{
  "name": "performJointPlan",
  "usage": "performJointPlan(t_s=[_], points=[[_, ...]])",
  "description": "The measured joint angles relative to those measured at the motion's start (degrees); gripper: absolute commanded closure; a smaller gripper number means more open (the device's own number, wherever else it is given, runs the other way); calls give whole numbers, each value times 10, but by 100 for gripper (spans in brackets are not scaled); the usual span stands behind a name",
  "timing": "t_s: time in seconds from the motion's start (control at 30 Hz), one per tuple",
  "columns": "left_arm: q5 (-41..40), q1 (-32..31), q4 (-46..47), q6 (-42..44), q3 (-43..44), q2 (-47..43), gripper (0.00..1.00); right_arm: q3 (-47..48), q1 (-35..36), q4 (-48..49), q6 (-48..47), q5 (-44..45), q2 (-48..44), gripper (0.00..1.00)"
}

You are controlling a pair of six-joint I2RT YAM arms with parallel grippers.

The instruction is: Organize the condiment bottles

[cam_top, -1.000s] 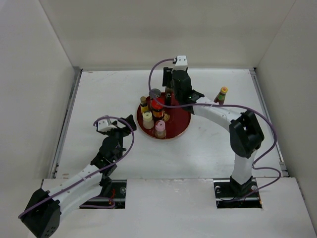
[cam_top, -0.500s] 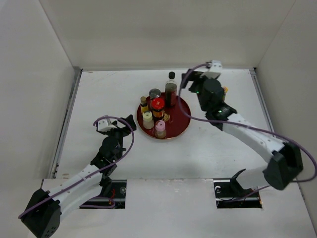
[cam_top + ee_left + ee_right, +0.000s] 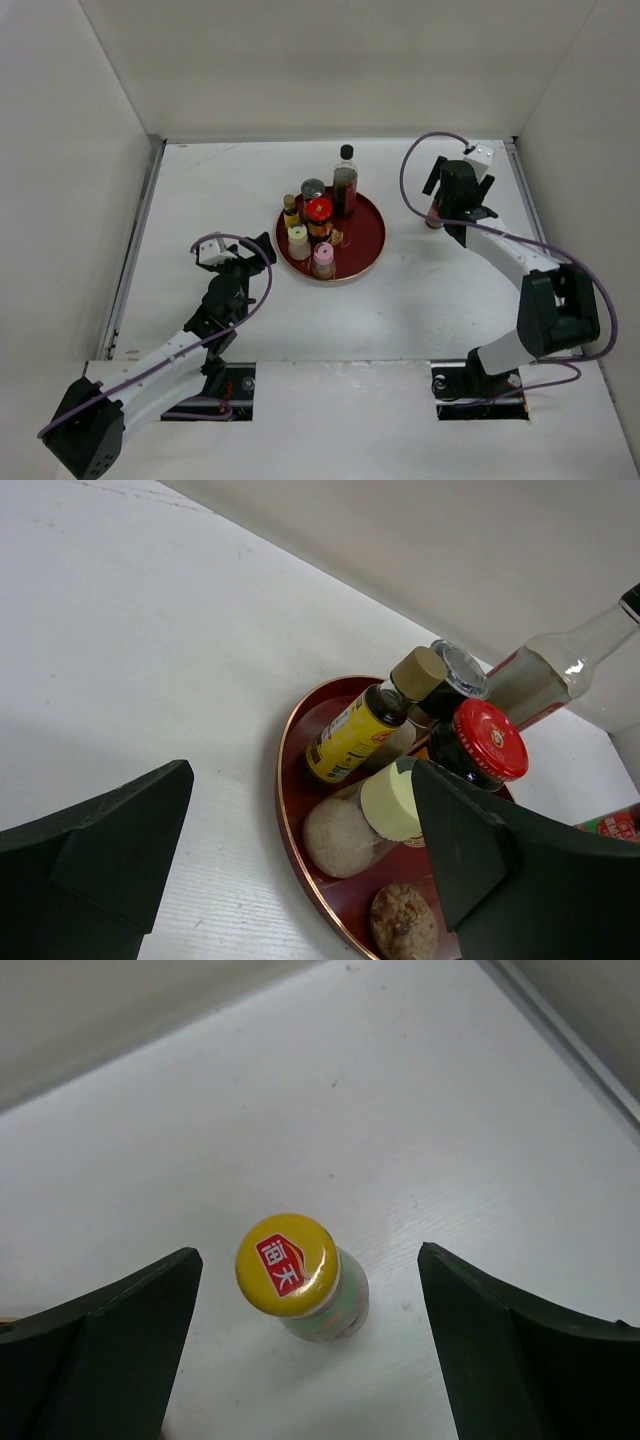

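The red tray (image 3: 365,250) holds the tall dark black-capped bottle (image 3: 345,182), the silver-topped shaker (image 3: 313,188), the red-lidded jar (image 3: 318,211), a small brown yellow-labelled bottle (image 3: 291,210), a cream one (image 3: 298,241) and a pink one (image 3: 323,260). The slim yellow-capped bottle (image 3: 290,1265) stands upright on the table at the right, between the open fingers of my right gripper (image 3: 305,1295), untouched. My left gripper (image 3: 258,245) is open and empty, left of the tray. Its wrist view shows the red-lidded jar (image 3: 485,740) and the cream bottle (image 3: 385,805).
White walls enclose the table on three sides. A metal strip (image 3: 525,190) runs along the right edge, close behind the right gripper. The tray rim (image 3: 285,780) lies beyond the left fingers. A pink-topped bottle (image 3: 400,925) sits at the tray's near edge.
My right arm has swung from the back of the tray to the right, over the yellow-capped bottle. The tall dark bottle stays standing on the tray. The left arm has not moved.
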Motion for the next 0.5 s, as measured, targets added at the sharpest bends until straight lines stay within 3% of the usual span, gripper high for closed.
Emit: performJointPlan(t_s=[0.07, 0.17, 0.23, 0.5], points=[[0, 0, 0, 0, 0, 0, 8, 7, -7, -9, -1, -9, 25, 24], [0, 0, 0, 0, 0, 0, 7, 23, -14, -10, 0, -16, 58, 58], [0, 0, 0, 0, 0, 0, 7, 26, -14, -4, -7, -5, 64, 70], [0, -3, 0, -2, 0, 0, 0, -8, 44, -4, -64, 45, 9, 75]])
